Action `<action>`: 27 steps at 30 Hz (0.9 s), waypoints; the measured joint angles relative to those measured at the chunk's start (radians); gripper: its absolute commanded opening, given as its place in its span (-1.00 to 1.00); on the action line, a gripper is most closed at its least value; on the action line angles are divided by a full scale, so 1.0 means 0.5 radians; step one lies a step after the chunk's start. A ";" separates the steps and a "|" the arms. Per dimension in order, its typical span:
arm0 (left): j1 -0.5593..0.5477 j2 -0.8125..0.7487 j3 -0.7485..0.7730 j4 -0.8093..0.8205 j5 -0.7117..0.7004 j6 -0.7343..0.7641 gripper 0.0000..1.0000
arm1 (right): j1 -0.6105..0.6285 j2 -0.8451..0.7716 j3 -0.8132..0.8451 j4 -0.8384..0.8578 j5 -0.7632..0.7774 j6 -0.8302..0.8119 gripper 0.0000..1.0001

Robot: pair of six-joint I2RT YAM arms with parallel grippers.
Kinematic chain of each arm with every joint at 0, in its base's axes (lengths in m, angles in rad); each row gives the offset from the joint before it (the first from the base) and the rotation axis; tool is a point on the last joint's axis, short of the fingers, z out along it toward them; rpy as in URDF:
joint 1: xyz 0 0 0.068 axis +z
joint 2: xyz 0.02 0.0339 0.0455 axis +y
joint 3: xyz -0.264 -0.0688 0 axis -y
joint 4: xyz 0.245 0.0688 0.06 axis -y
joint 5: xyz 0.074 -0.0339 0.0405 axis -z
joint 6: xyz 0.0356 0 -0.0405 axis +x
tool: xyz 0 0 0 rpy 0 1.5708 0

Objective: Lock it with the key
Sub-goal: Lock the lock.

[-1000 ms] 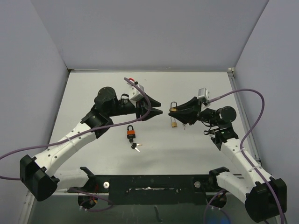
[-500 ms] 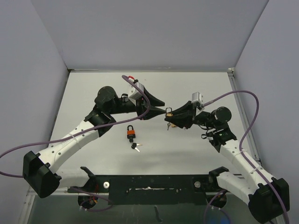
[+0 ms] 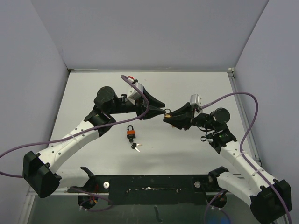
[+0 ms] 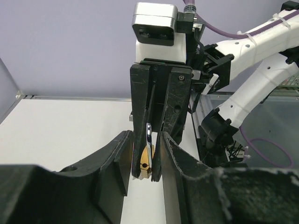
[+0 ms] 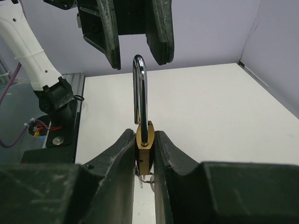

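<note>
My right gripper [image 3: 169, 116] is shut on the body of a brass padlock [image 5: 145, 144] and holds it above the table. Its open steel shackle [image 5: 138, 88] points at my left gripper [image 3: 161, 111]. Small keys [image 5: 145, 179] hang under the padlock body. In the left wrist view my left gripper [image 4: 145, 140] is open, with its fingers [image 4: 114, 163] on either side of the right fingertips and the padlock [image 4: 145, 164]. In the right wrist view the left fingers [image 5: 110, 32] stand spread just beyond the shackle's tip.
An orange padlock [image 3: 131, 134] lies on the white table [image 3: 196, 88] below the left gripper, with a small key bunch [image 3: 135, 146] beside it. A small red object [image 3: 131, 78] sits behind the left arm. A black frame [image 3: 149, 184] runs along the near edge.
My right gripper has carried the brass padlock left until it meets the left gripper. The shackle now sits at the open left jaws. The left arm shifted slightly.
</note>
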 measured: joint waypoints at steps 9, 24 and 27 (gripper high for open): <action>-0.001 0.023 0.000 0.006 0.044 -0.029 -0.60 | 0.013 0.000 0.000 -0.018 0.024 -0.009 -1.00; 0.003 0.082 0.000 0.013 0.095 -0.072 -1.00 | 0.013 -0.002 0.000 -0.029 0.059 -0.023 -1.00; 0.003 0.082 0.000 0.013 0.096 -0.072 -1.00 | 0.013 -0.002 0.000 -0.029 0.059 -0.023 -1.00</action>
